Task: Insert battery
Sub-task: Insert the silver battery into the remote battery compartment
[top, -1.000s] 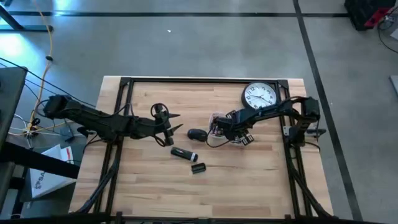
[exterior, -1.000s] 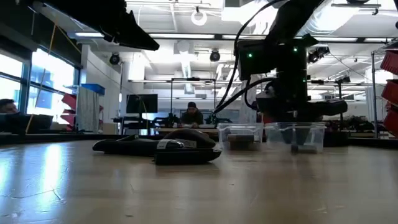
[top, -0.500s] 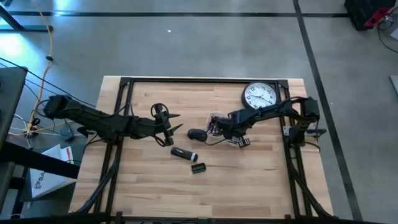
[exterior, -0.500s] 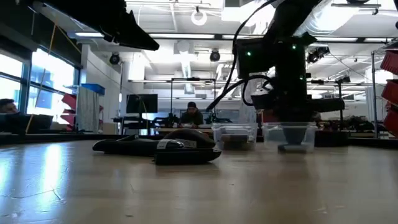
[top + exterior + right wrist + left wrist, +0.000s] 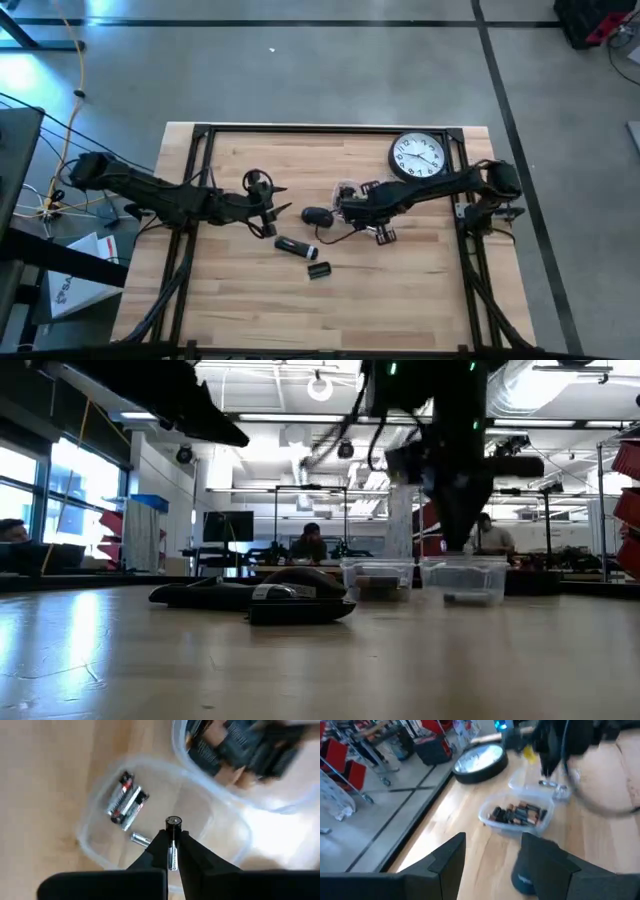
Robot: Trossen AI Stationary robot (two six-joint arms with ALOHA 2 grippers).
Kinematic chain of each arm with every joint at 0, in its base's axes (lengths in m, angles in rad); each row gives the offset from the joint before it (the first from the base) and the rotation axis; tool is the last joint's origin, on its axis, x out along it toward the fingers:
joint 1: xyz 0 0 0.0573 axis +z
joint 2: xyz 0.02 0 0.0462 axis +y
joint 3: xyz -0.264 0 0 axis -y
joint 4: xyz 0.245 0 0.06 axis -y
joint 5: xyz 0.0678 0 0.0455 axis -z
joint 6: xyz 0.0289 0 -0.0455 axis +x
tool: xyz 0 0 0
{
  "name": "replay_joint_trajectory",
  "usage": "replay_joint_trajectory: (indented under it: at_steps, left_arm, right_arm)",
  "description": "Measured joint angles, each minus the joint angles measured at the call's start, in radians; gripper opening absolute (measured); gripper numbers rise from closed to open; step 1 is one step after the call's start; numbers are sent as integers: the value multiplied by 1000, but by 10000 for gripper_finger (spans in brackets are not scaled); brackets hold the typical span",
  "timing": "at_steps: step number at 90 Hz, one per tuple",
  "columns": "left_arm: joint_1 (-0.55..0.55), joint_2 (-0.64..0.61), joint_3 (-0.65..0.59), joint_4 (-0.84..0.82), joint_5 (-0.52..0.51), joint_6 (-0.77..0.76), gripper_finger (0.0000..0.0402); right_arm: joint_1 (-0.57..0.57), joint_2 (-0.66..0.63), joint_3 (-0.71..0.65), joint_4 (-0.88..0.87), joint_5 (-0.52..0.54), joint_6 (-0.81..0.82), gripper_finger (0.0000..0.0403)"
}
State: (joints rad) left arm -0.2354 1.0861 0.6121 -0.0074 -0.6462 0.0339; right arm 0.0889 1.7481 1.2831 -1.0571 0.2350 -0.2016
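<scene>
**Battery pinched, still over its tub**

Our right fingers were closed on a single battery, held by its barrel with one end cap facing the wrist camera. Below it sat a clear tub with a few loose cells, and beside that a second tub packed with batteries.

From the high view, we had the right gripper reached in near the table's middle, just beside the mouse. The clock lay at the far edge. Two small dark parts lay nearer the front. The left gripper waited to the left of the mouse.

In the low view, the mouse lay to the left of both tubs, with the right arm hanging above them.

In the left wrist view, our left fingers stood well apart, holding nothing, and looked toward the full tub and the mouse.

We judged the grip narrow: the battery could twist or slip out on the way to the mouse, or arrive with the wrong end leading. The tubs were close enough for the arm to knock them.
</scene>
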Motion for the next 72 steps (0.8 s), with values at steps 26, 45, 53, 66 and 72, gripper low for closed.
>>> replay_joint_trajectory:
  at_steps: [26,45,53,66,72]
  left_arm:
    - [-109,3,0,-132,122,-251,177]
    - [-229,58,0,-135,119,-395,177]
    - [-317,89,0,-102,80,-408,177]
    - [-439,159,0,54,-83,-397,177]
    - [-466,206,0,151,-121,-362,177]
  right_arm:
    - [93,-82,5,371,-7,89,0]
    - [132,-9,5,719,-38,100,0]
    - [162,16,5,819,-13,100,0]
    - [216,66,5,1050,9,93,0]
    - [236,92,5,1152,13,94,0]
